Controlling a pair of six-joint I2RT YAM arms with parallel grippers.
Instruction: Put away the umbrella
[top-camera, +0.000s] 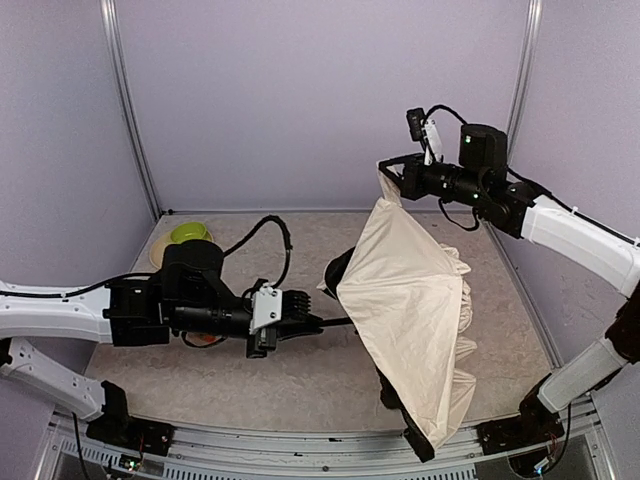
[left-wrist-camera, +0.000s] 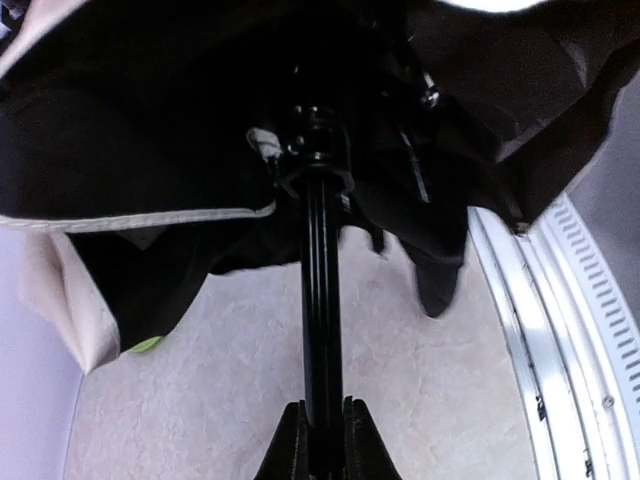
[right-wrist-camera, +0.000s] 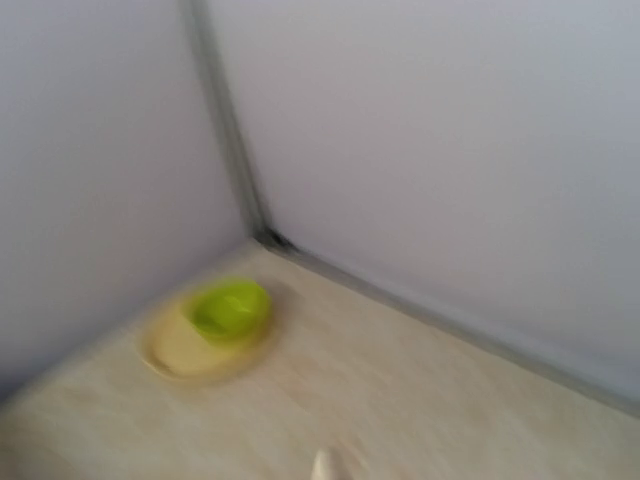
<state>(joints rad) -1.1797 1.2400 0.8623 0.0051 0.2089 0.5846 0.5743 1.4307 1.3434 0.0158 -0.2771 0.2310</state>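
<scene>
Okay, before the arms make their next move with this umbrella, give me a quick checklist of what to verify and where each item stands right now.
1. Left fingers clamped on the umbrella shaft: ok, both sides press the black rod.
2. Right fingers pinching a corner of the canopy, held high: ok in the top view. The right wrist view is too blurred to confirm it.
3. Canopy collapsed around the shaft: not ok, the cream fabric hangs loose and spread.
4. Ribs folded flat: cannot tell, the dark underside hides them.
5. Green bowl out of the way: ok, it sits in the far left corner, apart from the umbrella.
</scene>
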